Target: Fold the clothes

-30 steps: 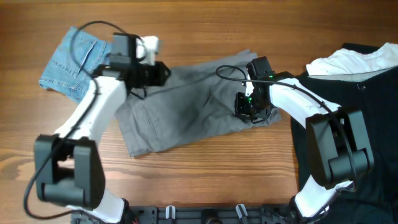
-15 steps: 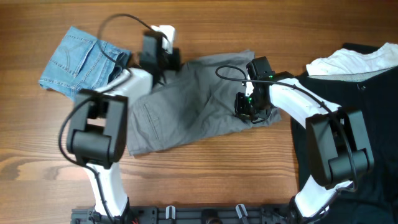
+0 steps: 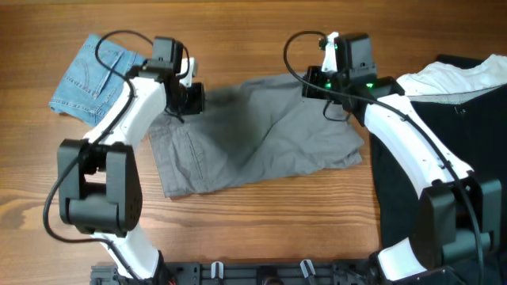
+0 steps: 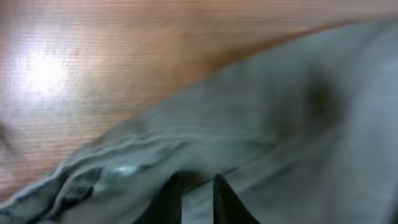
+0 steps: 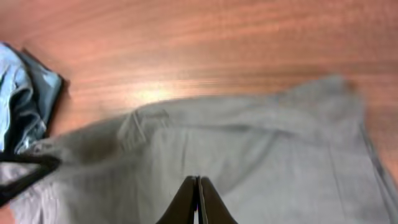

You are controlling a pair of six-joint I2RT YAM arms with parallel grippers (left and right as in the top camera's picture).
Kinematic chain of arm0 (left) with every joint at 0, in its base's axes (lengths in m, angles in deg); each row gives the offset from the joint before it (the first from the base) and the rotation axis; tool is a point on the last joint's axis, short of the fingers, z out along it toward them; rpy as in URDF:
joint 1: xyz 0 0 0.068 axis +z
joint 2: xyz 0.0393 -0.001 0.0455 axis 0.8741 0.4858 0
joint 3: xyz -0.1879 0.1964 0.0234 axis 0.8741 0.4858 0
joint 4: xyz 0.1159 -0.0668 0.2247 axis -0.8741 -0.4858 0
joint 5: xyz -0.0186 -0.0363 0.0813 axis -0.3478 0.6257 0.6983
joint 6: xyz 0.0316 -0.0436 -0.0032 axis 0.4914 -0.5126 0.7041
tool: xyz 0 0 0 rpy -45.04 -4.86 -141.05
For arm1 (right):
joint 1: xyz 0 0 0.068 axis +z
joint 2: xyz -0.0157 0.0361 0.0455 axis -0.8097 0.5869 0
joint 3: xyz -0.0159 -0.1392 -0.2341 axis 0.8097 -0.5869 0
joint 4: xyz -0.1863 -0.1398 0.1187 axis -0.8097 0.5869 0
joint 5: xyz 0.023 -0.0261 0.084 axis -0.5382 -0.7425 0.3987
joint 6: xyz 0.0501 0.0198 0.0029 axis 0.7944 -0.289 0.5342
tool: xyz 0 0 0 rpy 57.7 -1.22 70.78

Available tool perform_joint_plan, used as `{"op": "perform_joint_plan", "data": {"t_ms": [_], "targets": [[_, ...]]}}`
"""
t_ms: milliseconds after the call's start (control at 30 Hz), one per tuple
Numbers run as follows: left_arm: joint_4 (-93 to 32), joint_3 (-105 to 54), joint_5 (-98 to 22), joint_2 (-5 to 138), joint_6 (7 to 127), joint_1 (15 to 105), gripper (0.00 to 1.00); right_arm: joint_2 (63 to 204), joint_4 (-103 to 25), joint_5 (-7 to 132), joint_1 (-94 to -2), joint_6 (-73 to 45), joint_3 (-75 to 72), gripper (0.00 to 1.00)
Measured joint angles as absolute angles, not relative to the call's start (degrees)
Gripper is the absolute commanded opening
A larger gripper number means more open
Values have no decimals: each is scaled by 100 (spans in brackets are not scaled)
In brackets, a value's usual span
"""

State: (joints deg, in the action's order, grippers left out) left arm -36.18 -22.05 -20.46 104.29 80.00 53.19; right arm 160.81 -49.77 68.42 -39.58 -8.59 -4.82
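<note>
The grey shorts lie spread across the middle of the table, with denim shorts at the far left. The left gripper is at their far left edge, its 2 fingers narrowly apart over blurred cloth; whether it grips, I cannot tell. The right gripper, above the far right corner, is closed tight with nothing visible between its fingers.

1. No text, brand, number or sign can be read in any of the three views.
2. The shorts carry no label that can be read; in both wrist views the cloth is blurred.
</note>
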Motion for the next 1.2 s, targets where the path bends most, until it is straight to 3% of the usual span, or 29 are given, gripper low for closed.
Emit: {"op": "perform_joint_plan", "data": {"t_ms": [167,267,300,333,433,467,533,633,667,700,733,767,867,967,1000,1067,1100,1200], "targets": [[-3143,-1818,-1917,10676,7956,5611,16,17329,-5442,6846,-3954,-688,-493,4],[-3135,-1818,-1891,10678,7952,5673,17,17974,-6642,6770,-3967,-437,-552,4],[-3148,-1818,-1876,10678,7936,5673,19,18145,-7272,6595,-3980,-251,-555,4],[-3146,-1818,-1874,10678,7917,5673,28,18265,-7812,6335,-4028,-48,-546,4],[-3200,-1818,-1874,10678,7860,5673,34,18271,-8207,6035,-4225,144,-526,5],[-3358,-1842,-1874,10667,7849,5673,46,18201,-7884,5924,-4358,-249,-502,13],[-3541,-1934,-1871,10496,7869,5673,51,17854,-6933,5882,-4487,-509,-430,20],[-3725,-2146,-1968,9742,7831,5673,41,16409,-4631,6199,-4535,-791,-469,35],[-3782,-2224,-1989,9522,7851,5670,41,16040,-3851,6372,-4496,-828,-351,48],[-3803,-2277,-2000,9421,7838,5670,43,15858,-3200,6446,-4461,-828,-288,70],[-3812,-2285,-2000,9375,7849,5670,50,15773,-2433,6474,-4404,-763,-292,81],[-3810,-2268,-1976,9441,7849,5670,52,15856,-1821,6365,-4358,-627,-430,83],[-3738,-2146,-1828,10013,7864,5670,52,16060,-1858,6044,-4478,-496,-1105,83],[-3766,-2100,-1767,10621,7880,5673,52,16127,-2570,5644,-4780,-538,-1569,68],[-3766,-2097,-1767,10709,7882,5670,52,16127,-2636,5600,-4861,-643,-1599,54],[-3747,-2091,-1749,10776,7882,5673,53,16127,-2634,5554,-4929,-892,-1601,13],[-3701,-2091,-1747,10776,7882,5673,53,16127,-2616,5550,-4929,-946,-1601,4],[-3646,-2091,-1675,10776,7882,5673,53,16127,-2444,5467,-4929,-920,-1630,4]]}}
